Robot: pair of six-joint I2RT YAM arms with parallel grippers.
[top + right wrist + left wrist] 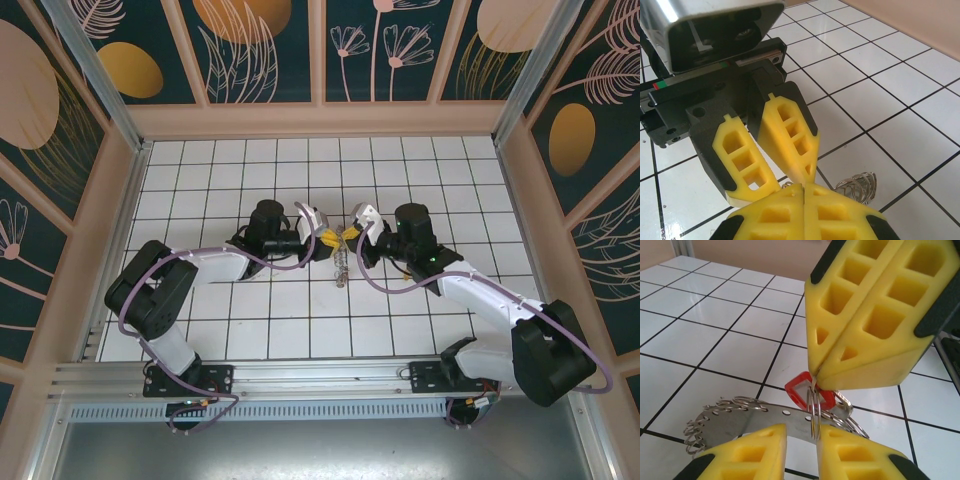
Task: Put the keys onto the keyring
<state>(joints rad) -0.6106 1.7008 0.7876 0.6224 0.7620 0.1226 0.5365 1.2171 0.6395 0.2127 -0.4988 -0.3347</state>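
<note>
My two grippers meet tip to tip over the middle of the tiled floor. The right gripper (352, 235) (816, 376) (804, 187) is shut, pinching the top of a small split ring (814, 412) that carries a red-tagged key (801, 390). That ring stands in the gap of my open left gripper (328, 240) (802, 430) (785, 182), against its right finger. The keyring (740, 419) (342, 266), a flat grey band with holes and wire loops, lies just behind and hangs below the grippers. Whether the split ring passes through it is unclear.
White tiles with dark grout (250, 320) stretch on all sides, bounded by peach walls (320, 118). A bunch of the keyring's wire loops (857, 184) pokes out beside my right fingers. Both arms reach inward from the near rail (320, 375).
</note>
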